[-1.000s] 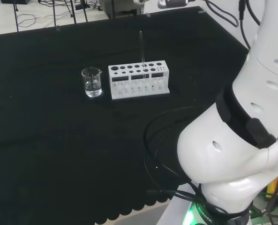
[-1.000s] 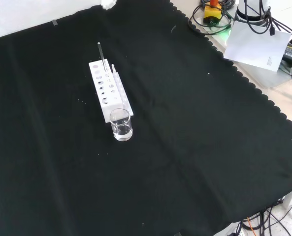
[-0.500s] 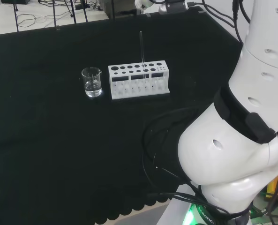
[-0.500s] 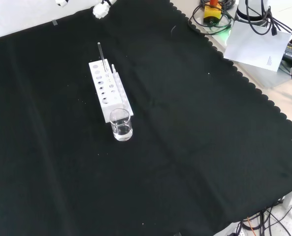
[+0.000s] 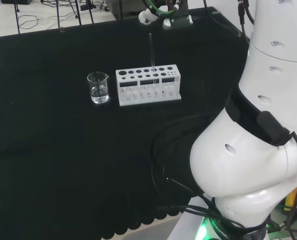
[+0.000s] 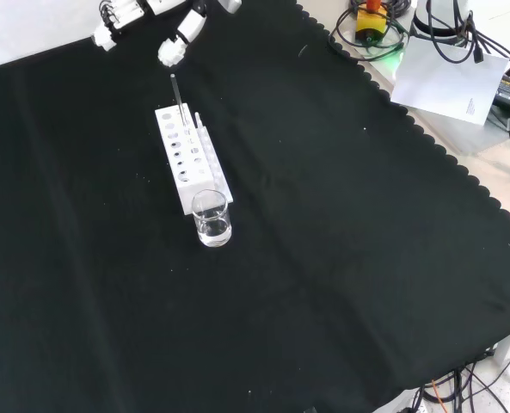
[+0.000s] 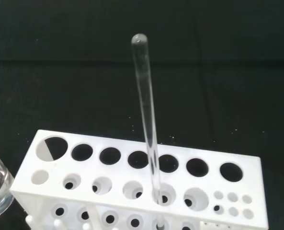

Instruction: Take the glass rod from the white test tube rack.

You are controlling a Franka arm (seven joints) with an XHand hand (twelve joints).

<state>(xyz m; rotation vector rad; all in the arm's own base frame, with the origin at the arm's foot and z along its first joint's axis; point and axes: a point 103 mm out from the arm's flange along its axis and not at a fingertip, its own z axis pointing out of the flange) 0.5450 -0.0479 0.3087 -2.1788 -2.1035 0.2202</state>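
The glass rod (image 6: 176,91) stands upright in a hole of the white test tube rack (image 6: 188,163), in the row of smaller holes (the wrist view shows this well). In the front view my hand (image 6: 143,10) is at the top edge, just above the rod's upper end. My fingers (image 6: 173,45) are stretched out and relaxed, they hold nothing and do not touch the rod. A glass beaker (image 6: 211,218) stands just beside the rack's near end.
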